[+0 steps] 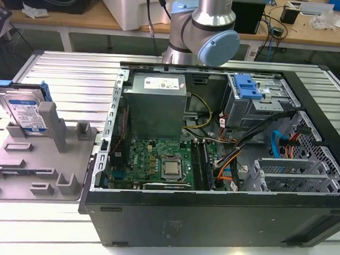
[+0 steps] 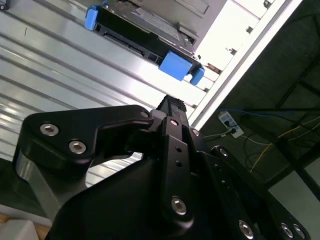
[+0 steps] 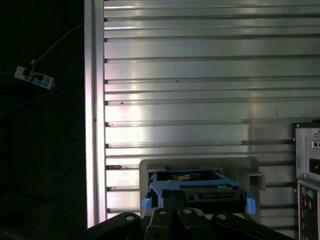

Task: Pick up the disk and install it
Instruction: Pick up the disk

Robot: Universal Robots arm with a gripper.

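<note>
In the exterior view, we found the disk (image 1: 25, 110) leaning in a grey stand (image 1: 53, 155) near the worktop (image 1: 64, 69) edge on the exterior view's left. It was well apart from the open computer case (image 1: 210, 228), whose drive cage carried a blue bracket (image 1: 246, 86), and the arm (image 1: 205, 31) rose behind the case. That view gave us the whole layout, from stand to cage. In the second wrist view, the hand (image 2: 170, 106) pointed toward the disk (image 2: 145, 30) with bare worktop slats between them, and we saw the disk's dark connector edge and blue rails. In the first wrist view, the hand (image 3: 172, 200) lined up with the disk (image 3: 195, 192) seated in the stand (image 3: 200, 165); beyond the worktop's edge lay a power strip (image 3: 34, 77). We could tell that the hand was shut and empty. We judged the pick-up to be in hand, with the grasp not yet made; it called for a square approach clear of the stand's walls.
</note>
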